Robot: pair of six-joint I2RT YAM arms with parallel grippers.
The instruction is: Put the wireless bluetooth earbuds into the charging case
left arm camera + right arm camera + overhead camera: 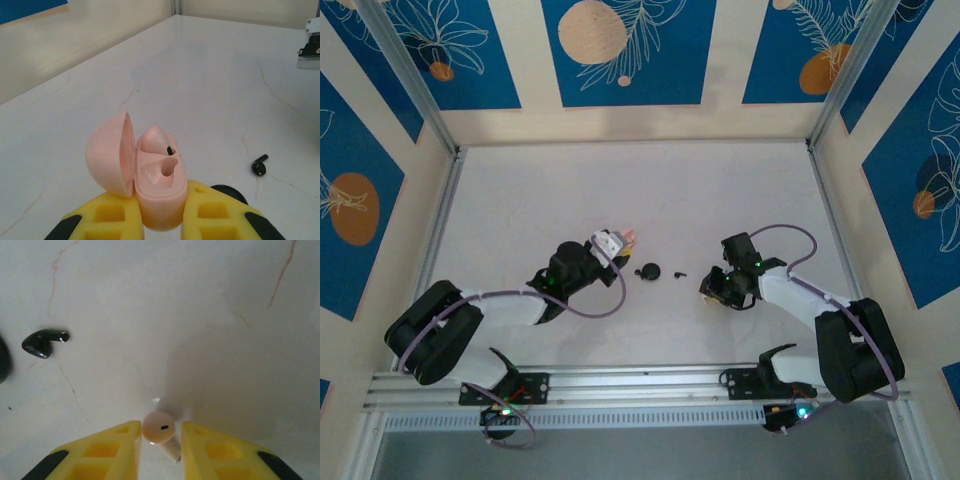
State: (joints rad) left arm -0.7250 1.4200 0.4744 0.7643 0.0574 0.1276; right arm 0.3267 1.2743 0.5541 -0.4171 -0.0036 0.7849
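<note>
Top view, left hand (618,242): clamped on the pink charging case (631,237), left of the worktop's middle.
Top view, centre: black case (648,271) and black earbud (678,273) lying just apart on the worktop (620,180), between the two hands.
Top view, right hand (712,289): low over the worktop, right of the black earbud.
Left wrist view, case: lid swung open to the left, seated pink earbud (152,140) in the far well, near well (162,175) empty, yellow fingers (107,215) pressed on both sides of the base.
Right wrist view, hand: parted only narrowly, loose pink earbud (159,427) on the worktop between the fingers, a sliver of gap at the right finger, so apparently not pinched.
Step in hand, judged: gripping the loose pink earbud for the empty well.
Doing it well: close gently on the round head, not the stem; lift straight; lower stem-first into the near well, clear of the lid.
Risk: small smooth bud likely to squirt or roll aside.
Surface: pale, glossy, marble-like, thin brown veins.
Room: cream walls with blue leaf-print panels (620,50), metal rail (620,385) at the near edge.
</note>
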